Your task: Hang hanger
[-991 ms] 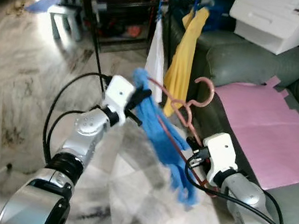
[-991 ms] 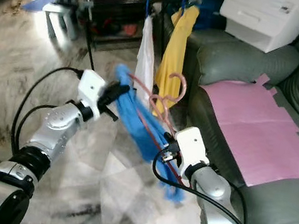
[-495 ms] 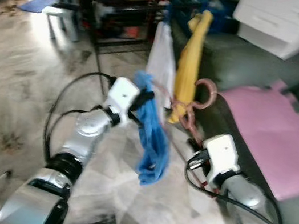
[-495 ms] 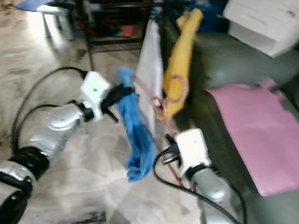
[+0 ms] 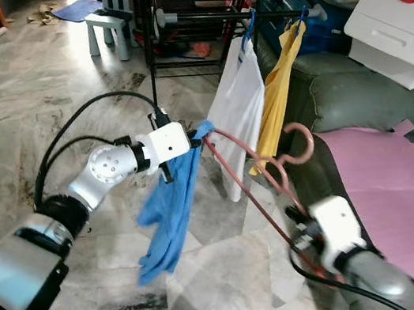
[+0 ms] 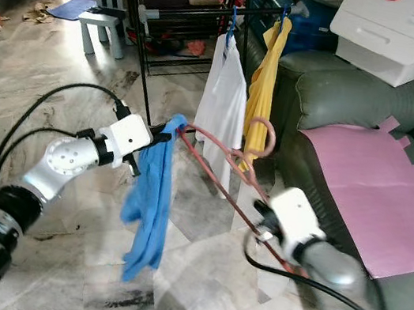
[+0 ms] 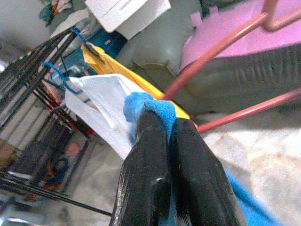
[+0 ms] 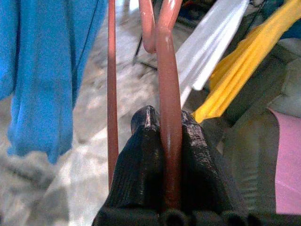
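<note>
Since the earlier frames, the blue cloth (image 5: 169, 212) has slipped off the right half of the hanger (image 5: 254, 181) and is now hanging straight down from its left end, and the rack (image 5: 193, 8) is lying closer in the head views.

Left to right: the left claw (image 5: 194, 134) is clenching the top of the cloth just by the left tip of the hanger; in the left wrist view its fingers (image 7: 155, 155) are pressing together on the blue fabric. The pink hanger is sloping down from there to the right claw (image 5: 297, 219), whose fingers (image 8: 141, 174) are gripping one of its rods. Its hook (image 5: 301, 135) is pointing up, free of the rack.

Behind it, a white garment (image 5: 235, 108) and a yellow garment (image 5: 279, 87) are hanging from the rack. At the right, a pink mat (image 5: 381, 194) is lying on the sofa (image 5: 355, 89), with a white box (image 5: 412, 39) above.
</note>
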Controlling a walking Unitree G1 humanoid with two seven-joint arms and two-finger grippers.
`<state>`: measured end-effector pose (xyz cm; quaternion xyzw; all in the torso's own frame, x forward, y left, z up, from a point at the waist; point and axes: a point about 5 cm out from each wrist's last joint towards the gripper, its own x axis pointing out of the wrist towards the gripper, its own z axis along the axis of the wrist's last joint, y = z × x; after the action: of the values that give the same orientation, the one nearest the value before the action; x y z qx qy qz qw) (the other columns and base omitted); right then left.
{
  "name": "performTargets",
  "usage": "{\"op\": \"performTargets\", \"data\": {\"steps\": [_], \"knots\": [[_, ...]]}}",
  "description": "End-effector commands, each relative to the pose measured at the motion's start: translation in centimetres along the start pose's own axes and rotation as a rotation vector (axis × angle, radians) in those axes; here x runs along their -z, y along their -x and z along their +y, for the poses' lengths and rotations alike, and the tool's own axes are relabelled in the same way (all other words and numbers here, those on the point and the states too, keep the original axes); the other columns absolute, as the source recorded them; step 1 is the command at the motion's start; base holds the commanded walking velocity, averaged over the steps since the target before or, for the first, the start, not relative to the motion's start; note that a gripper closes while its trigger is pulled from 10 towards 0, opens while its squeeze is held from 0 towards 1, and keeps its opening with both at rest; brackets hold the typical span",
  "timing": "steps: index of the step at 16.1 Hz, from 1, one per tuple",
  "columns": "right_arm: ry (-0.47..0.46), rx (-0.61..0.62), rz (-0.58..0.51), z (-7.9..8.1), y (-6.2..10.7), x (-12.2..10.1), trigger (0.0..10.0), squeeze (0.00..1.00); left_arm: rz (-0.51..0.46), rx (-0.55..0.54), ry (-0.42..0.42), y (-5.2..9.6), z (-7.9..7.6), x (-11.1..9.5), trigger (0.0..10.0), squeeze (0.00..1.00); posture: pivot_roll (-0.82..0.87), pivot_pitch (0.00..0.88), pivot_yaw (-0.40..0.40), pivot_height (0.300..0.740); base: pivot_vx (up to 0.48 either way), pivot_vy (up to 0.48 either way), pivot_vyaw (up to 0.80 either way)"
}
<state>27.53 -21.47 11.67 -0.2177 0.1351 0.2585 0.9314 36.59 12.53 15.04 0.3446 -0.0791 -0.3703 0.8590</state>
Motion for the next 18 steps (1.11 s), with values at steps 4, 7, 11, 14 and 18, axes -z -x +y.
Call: {"op": "performTargets", "data": {"steps": [4, 7, 11, 14, 18], "knots": [[0.033, -0.209, 0.152, -0.5, 3.6, 2.3, 10.0, 0.00, 0.100, 0.014, -0.277, 1.0, 2.4, 0.5, 10.0, 0.00, -0.14, 0.111, 0.122, 0.740, 0.000, 0.000, 0.00], [0.013, -0.361, 0.247, 0.6, 5.4, 3.8, 10.0, 0.00, 0.118, 0.054, -0.431, 1.1, 2.5, 0.5, 10.0, 0.00, -0.13, 0.122, 0.135, 0.740, 0.000, 0.000, 0.00], [0.120, -0.155, 0.223, -1.7, 4.7, 3.5, 10.0, 0.00, -0.045, 0.032, -0.569, 0.9, 2.0, -1.1, 10.0, 0.00, -0.13, 0.135, 0.147, 0.740, 0.000, 0.000, 0.00], [0.139, -0.179, 0.214, -2.7, 5.6, 2.4, 10.0, 0.00, -0.014, 0.056, -0.621, 1.2, 2.1, -0.6, 10.0, 0.00, -0.13, 0.137, 0.155, 0.740, 0.000, 0.000, 0.00], [0.144, -0.191, 0.200, -3.5, 6.7, 1.3, 10.0, 0.00, 0.010, 0.027, -0.646, 1.1, 2.5, -0.3, 10.0, 0.00, -0.14, 0.133, 0.160, 0.740, 0.000, 0.000, 0.00]]}}
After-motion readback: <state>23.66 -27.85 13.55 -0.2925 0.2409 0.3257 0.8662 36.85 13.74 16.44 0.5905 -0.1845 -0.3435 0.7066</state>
